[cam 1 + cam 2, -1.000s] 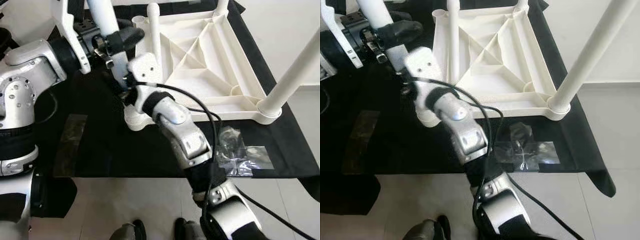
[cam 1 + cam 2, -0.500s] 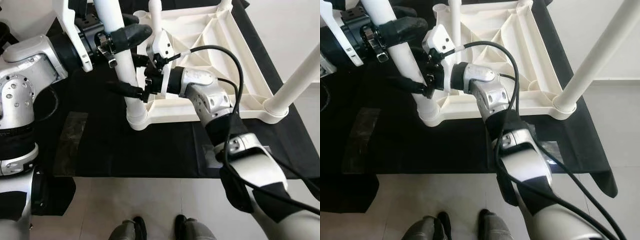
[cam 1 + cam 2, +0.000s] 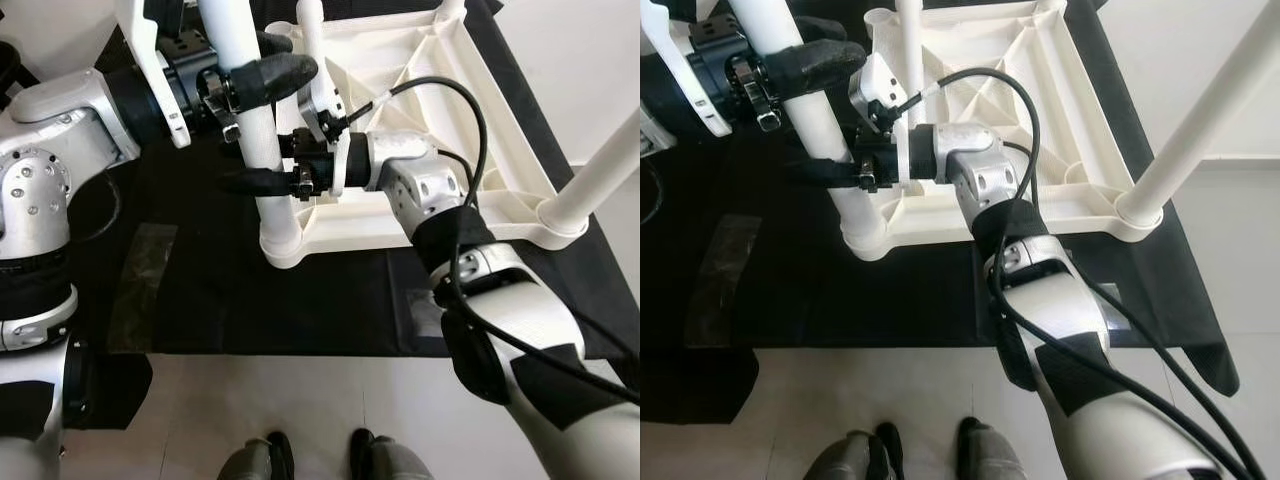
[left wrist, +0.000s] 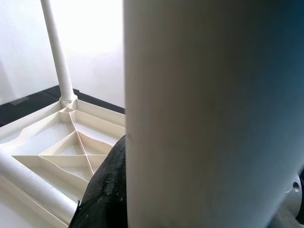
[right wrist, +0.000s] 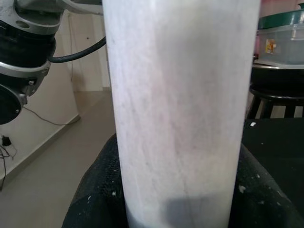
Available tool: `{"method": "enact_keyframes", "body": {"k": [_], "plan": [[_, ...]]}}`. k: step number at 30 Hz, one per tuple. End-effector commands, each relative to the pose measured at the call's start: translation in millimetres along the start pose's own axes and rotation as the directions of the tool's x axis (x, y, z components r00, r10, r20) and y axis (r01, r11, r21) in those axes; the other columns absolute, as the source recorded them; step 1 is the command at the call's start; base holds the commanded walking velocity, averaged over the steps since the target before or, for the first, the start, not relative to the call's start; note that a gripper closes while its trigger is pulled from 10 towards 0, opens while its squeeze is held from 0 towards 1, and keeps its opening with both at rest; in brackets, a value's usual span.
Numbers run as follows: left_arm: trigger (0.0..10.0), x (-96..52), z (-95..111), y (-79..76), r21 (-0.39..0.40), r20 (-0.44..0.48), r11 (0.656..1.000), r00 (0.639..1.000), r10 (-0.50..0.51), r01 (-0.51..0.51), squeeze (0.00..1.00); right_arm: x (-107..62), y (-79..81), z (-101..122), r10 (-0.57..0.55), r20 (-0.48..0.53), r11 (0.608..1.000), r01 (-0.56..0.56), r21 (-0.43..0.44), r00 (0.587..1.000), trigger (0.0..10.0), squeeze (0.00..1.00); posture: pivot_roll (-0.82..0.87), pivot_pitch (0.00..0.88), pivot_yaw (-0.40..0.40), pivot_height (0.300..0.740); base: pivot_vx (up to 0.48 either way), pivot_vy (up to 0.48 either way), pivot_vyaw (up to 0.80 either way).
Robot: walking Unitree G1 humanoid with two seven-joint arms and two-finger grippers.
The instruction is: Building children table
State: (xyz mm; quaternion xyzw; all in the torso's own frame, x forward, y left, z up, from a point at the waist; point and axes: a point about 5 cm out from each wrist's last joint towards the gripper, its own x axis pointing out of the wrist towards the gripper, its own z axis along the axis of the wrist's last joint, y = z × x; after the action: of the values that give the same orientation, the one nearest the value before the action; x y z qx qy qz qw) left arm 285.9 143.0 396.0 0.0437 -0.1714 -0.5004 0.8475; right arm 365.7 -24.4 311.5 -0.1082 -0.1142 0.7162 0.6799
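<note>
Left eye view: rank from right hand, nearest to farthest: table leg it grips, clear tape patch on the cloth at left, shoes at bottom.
1. Table leg: gripped by the right hand.
2. Tape patch: on the black cloth, to the robot's left.
3. Shoes: on the floor at the bottom edge.

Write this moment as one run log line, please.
left tool: shut on table leg | right tool: shut on table leg, lower | leg in corner socket | tabletop inverted

One white table frame (image 3: pixel 420 110), upturned on one black cloth (image 3: pixel 210 280). Four white legs (image 3: pixel 250 110) counted. Two grippers, two tape patches (image 3: pixel 140 285).
</note>
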Motion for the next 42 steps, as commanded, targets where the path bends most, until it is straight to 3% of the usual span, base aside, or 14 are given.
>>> {"method": "enact_keyframes", "body": {"k": [1, 2, 5, 6, 20, 21, 22, 23, 24, 26, 27, 28, 37, 42], "plan": [[0.0, 6.2, -3.5, -6.6, 0.004, -0.003, 0.998, 0.998, -0.058, 0.058, 0.00, 8.3, 3.5, -5.4, 0.032, -0.037, 0.999, -0.032, -0.009, 0.999, 0.0, 0.00, -0.11, 0.277, 0.043, 0.740, 0.000, 0.000, 0.00], [0.0, 6.1, -3.0, -5.5, 0.015, 0.006, 0.999, 0.999, -0.040, 0.040, 0.52, 6.8, 1.8, -5.9, 0.006, -0.042, 1.000, -0.006, -0.015, 0.999, 0.0, 0.00, -0.12, 0.275, 0.042, 0.740, 0.000, 0.000, 0.00], [0.0, 6.0, -2.5, -4.1, 0.024, 0.015, 1.000, 1.000, -0.020, 0.020, 0.52, 5.2, -0.1, -6.2, -0.018, -0.046, 1.000, 0.017, -0.021, 0.999, 0.0, 0.00, -0.12, 0.276, 0.042, 0.740, 0.000, 0.000, 0.00], [10.0, 5.1, -3.1, -3.5, 0.012, 0.013, 1.000, 1.000, -0.015, 0.014, 1.00, 4.1, -1.1, -7.6, -0.044, -0.053, 0.999, 0.043, -0.022, 0.998, 0.0, 0.00, -0.12, 0.279, 0.040, 0.740, 0.000, 0.000, 0.00], [10.0, -0.8, -3.0, 7.7, -0.030, 0.037, 0.998, 0.997, 0.064, -0.063, 1.00, 2.9, 7.6, -21.6, -0.212, -0.050, 0.977, 0.212, 0.002, 0.976, 0.0, 0.00, -0.15, 0.267, 0.021, 0.740, 0.000, 0.000, 0.00], [10.0, -1.8, -1.9, 8.6, -0.032, 0.039, 0.998, 0.997, 0.064, -0.062, 0.00, 4.4, 12.6, -26.9, -0.247, -0.066, 0.968, 0.249, 0.029, 0.967, 0.0, 0.00, -0.15, 0.259, 0.019, 0.740, 0.000, 0.000, 0.00], [10.0, -3.1, -0.8, 8.6, -0.033, 0.042, 0.997, 0.997, 0.068, -0.067, 0.00, 11.6, 28.6, -64.5, -0.459, -0.182, 0.877, 0.476, 0.061, 0.869, 0.0, 0.00, -0.14, 0.232, -0.006, 0.740, 0.000, 0.000, 0.00], [10.0, -3.1, -0.8, 8.6, -0.033, 0.042, 0.997, 0.997, 0.068, -0.067, 0.00, 11.6, 28.6, -64.5, -0.459, -0.182, 0.877, 0.476, 0.061, 0.869, 0.0, 0.00, -0.14, 0.232, -0.006, 0.740, 0.000, 0.000, 0.00], [10.0, -4.7, -0.4, 8.9, -0.035, 0.043, 0.997, 0.996, 0.074, -0.072, 0.00, 14.8, 44.9, -92.7, -0.623, -0.262, 0.753, 0.655, 0.054, 0.737, 0.0, 0.00, -0.14, 0.231, 0.004, 0.740, 0.000, 0.000, 0.00], [10.0, -4.7, -0.4, 8.9, -0.035, 0.043, 0.997, 0.996, 0.074, -0.072, 0.00, 14.8, 44.9, -92.7, -0.623, -0.262, 0.753, 0.655, 0.054, 0.737, 0.0, 0.00, -0.14, 0.231, 0.004, 0.740, 0.000, 0.000, 0.00], [10.0, -5.8, -1.1, 8.7, -0.036, 0.041, 0.996, 0.996, 0.080, -0.078, 0.00, 16.7, 58.2, -108.5, -0.735, -0.294, 0.625, 0.779, 0.056, 0.611, 0.0, 0.00, -0.14, 0.222, 0.010, 0.740, 0.000, 0.000, 0.00], [10.0, -6.6, -2.0, 8.1, -0.036, 0.037, 0.996, 0.996, 0.084, -0.083, 0.00, 22.8, 66.0, -113.5, -0.777, -0.298, 0.566, 0.822, 0.054, 0.554, 0.0, 0.00, -0.14, 0.216, 0.008, 0.740, 0.000, 0.000, 0.00], [10.0, -7.9, -3.6, 5.1, -0.020, 0.032, 0.995, 0.995, 0.095, -0.095, 0.00, 31.5, 65.4, -108.7, -0.789, -0.270, 0.552, 0.830, 0.080, 0.552, 0.0, 0.00, -0.13, 0.195, -0.002, 0.740, 0.000, 0.000, 0.00], [10.0, -9.5, -3.9, 5.8, 0.000, 0.009, 0.994, 0.994, 0.113, -0.113, 0.00, 30.8, 72.1, -105.0, -0.807, -0.287, 0.517, 0.852, 0.080, 0.517, 0.0, 0.00, -0.12, 0.190, 0.003, 0.740, 0.000, 0.000, 0.00]]}}
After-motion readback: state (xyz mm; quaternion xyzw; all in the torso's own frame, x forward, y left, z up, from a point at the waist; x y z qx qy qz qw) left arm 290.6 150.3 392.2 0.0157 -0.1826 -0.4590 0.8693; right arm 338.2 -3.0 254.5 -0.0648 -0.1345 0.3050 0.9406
